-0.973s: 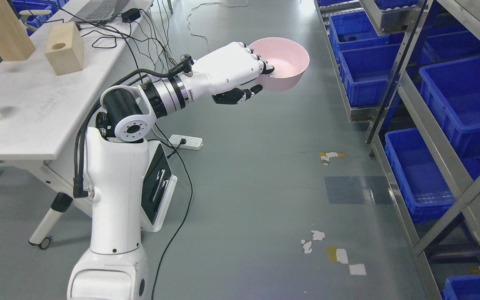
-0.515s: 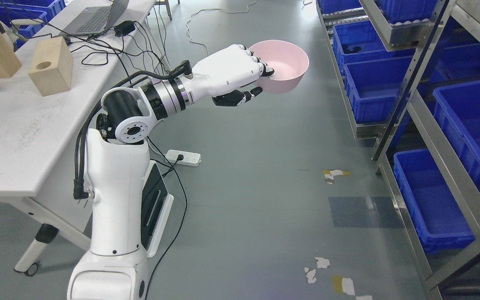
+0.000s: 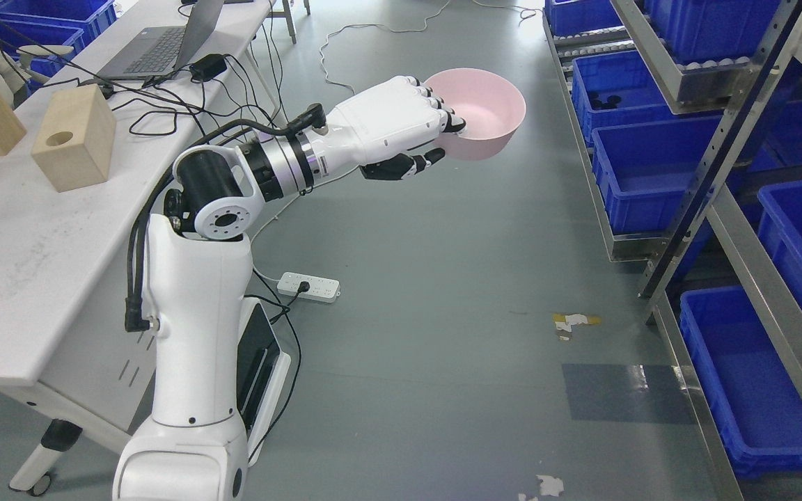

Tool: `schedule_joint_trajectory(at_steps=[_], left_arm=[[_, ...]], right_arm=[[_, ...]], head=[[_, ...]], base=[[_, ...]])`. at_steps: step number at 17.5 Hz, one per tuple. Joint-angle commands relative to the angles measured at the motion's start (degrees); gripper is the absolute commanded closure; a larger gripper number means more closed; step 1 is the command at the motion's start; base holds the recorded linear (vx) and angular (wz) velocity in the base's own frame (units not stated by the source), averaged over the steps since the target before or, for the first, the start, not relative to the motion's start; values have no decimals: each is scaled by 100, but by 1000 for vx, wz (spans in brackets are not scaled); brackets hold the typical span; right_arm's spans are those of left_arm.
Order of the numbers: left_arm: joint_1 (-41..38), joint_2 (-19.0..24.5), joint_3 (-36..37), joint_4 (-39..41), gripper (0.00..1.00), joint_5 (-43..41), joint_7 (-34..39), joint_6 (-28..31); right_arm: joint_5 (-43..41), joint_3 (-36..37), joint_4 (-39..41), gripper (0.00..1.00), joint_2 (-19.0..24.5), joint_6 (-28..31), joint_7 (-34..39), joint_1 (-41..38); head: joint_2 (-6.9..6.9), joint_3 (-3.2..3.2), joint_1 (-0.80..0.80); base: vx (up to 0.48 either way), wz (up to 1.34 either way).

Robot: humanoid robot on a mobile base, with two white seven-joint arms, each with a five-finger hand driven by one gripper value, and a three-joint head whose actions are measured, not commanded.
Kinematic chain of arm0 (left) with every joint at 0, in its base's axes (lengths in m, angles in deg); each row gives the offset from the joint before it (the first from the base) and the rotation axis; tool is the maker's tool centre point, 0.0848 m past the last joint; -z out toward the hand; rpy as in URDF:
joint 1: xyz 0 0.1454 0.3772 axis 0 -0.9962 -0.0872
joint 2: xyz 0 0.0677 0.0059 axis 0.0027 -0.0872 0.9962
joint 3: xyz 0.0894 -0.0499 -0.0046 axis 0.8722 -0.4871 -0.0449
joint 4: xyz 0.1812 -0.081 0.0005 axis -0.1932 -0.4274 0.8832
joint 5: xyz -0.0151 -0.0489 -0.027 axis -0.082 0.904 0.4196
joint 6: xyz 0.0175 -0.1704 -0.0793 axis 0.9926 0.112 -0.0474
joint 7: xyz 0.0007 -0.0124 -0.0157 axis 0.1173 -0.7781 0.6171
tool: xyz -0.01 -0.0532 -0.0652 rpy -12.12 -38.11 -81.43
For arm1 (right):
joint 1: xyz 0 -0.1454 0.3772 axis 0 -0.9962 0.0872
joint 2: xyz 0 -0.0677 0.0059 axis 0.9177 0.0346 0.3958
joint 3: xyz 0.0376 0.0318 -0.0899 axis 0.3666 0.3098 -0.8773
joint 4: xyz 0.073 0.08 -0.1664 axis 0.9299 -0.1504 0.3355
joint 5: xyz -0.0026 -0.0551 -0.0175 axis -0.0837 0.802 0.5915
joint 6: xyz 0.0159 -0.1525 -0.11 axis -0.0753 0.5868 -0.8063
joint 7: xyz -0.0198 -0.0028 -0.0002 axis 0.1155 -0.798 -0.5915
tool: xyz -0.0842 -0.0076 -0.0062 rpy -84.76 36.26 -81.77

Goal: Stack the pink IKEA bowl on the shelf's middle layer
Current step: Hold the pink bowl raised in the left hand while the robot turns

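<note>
Pink and smooth-walled, the bowl [image 3: 481, 111] hangs in the air over the grey floor [image 3: 443, 292], well clear of the tabletop [image 3: 18, 250] on one side and the shelf [image 3: 728, 167] with its blue bins [image 3: 651, 167] on the other. The left hand [image 3: 408, 129] pinches its near rim: white fingers [image 3: 436, 104] hook over the edge into the hollow while the dark thumb [image 3: 408, 165] presses under the outer wall. By the look of it the bowl is rigid plastic, light and not fragile, though its glossy skin seems likely to slip in a rim-only hold. Held at one edge, the far side could tip downward, so the pinch should stay firm. No other bowl is visible on the shelf from here. No right arm shows.
</note>
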Motion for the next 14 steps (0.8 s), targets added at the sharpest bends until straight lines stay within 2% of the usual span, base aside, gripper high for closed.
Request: schedule_joint_trajectory(at_steps=[1, 9, 14], left_arm=[[11, 100, 602, -37, 97, 122, 49, -39], [-437, 100, 989, -28, 97, 202, 102, -39], [-446, 100, 822, -28, 97, 403, 111, -39]], right_arm=[[0, 0, 100, 0, -100, 0, 5, -134], [0, 0, 100, 0, -100, 0, 5, -134], [0, 0, 100, 0, -100, 0, 5, -134]], head=[[0, 0, 0], [0, 0, 0], [0, 0, 0]], base=[[153, 21], [76, -75], [19, -235]])
